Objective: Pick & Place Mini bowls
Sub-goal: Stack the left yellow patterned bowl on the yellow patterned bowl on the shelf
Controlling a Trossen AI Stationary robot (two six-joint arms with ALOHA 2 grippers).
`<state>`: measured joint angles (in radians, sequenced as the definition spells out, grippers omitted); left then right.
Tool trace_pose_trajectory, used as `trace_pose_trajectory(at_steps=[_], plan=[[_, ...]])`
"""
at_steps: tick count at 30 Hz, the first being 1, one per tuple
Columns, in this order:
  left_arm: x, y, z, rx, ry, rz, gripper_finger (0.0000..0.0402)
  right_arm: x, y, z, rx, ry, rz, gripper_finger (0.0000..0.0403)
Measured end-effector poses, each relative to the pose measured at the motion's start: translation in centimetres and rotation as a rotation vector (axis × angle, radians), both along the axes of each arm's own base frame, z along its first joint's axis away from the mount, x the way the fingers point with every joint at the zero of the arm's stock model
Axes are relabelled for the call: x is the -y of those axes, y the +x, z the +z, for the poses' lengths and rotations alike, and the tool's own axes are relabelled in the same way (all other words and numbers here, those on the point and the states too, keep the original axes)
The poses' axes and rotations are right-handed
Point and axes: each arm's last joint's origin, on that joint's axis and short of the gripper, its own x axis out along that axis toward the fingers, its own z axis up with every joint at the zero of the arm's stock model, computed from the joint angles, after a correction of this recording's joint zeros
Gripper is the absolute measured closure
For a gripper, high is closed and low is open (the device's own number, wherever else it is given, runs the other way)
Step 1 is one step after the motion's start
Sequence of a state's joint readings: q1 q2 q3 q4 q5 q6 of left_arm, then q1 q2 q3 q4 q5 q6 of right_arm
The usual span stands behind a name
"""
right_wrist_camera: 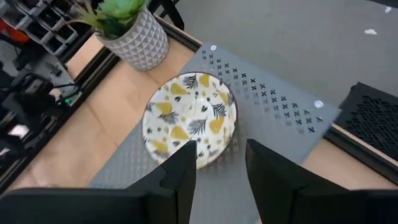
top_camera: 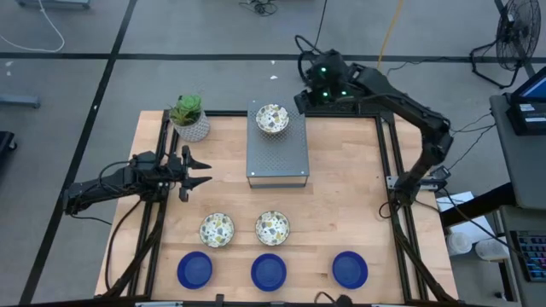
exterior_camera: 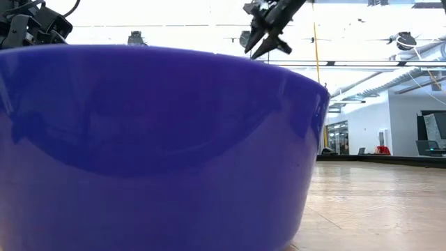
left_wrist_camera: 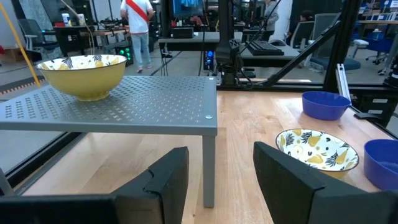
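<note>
- Atop the grey perforated riser at the far middle of the wooden desk sits one patterned mini bowl, cream with yellow and dark leaf marks inside; it stands upright near the riser's far edge, which suggests it has been set there as a placed item.
- Above and just beyond that bowl hangs the right hand, fingers spread with a clear gap between them and nothing pinched; its wrist view looks down onto the bowl, but it is drawing away from the placing spot, not gripping.
- Near the left edge of the desk the left hand points toward the riser, its fingers apart and empty; I judge it is waiting, though a patterned bowl lies within its reach.
- Two more patterned bowls rest on the bare desk nearer the front, one at left and one beside it, apart from each other.
- Along the front edge stand three blue bowls: left, middle and right, evenly spaced; one fills the low view, so the row sits right at the camera's edge.
- A potted plant in a white textured pot stands at the far left corner, beside the riser but not touching it.
- Five bowls appear yet to be moved, by my reading.
</note>
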<state>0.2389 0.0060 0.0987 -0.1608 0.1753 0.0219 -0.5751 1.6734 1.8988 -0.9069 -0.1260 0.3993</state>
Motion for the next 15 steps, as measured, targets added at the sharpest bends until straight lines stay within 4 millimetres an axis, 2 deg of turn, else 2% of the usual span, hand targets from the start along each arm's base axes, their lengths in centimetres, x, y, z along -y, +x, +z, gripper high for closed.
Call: trace_pose_trajectory(at_steps=[7,15], plan=[[0.0,0.0,0.0,0.000,0.000,0.000,0.0220,-3.3,-3.3,2.4,-0.084,-0.058,-0.047,0.0275],[0.0,0.0,0.0,0.000,0.000,0.000,0.0220,-7.9,-6.6,5.2,-0.087,-0.149,-0.061,0.0275]])
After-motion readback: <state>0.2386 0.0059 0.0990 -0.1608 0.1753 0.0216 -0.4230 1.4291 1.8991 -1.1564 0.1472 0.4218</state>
